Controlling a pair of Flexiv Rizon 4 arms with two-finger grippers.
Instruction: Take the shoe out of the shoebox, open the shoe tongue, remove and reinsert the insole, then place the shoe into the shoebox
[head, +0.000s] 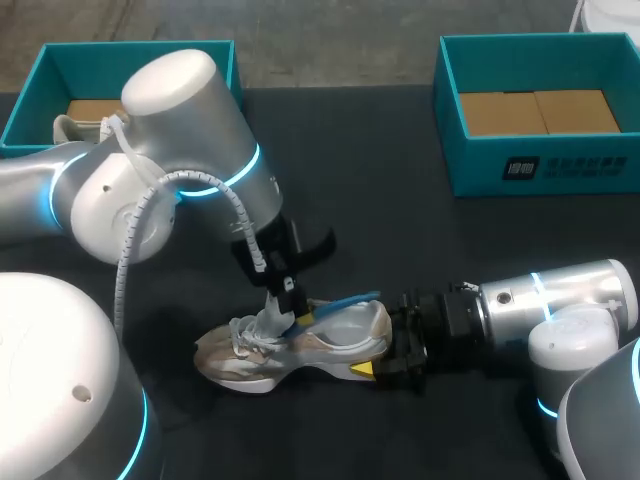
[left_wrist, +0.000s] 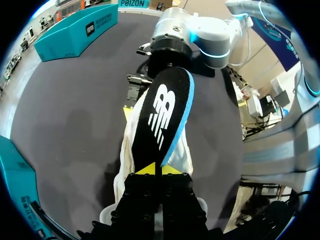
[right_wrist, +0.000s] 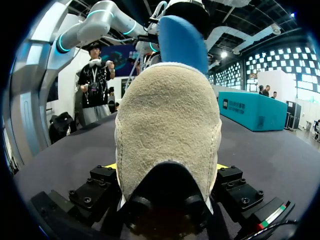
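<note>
- On the counter (head: 400, 230), the shoe (head: 300, 350) stands on its sole outside any box, with its heel toward your right arm.
- At the shoe's heel, the right end effector (head: 372, 348) is clamped across the heel cup, one finger on each side, pinning the shoe down.
- Above the shoe's laces, the left end effector (left_wrist: 160, 169) is pinched tight on one end of the insole (left_wrist: 165, 110). The insole slants above the shoe's opening, its free end over the heel.
- You look to be in the insole step. Whether it is coming out or going back in cannot be told.
- If out, lift it clear of the collar. If in, feed it flat toward the toe, under the tongue.
- An open shoebox (head: 540, 150) sits well apart from the shoe, beyond its heel.
</note>
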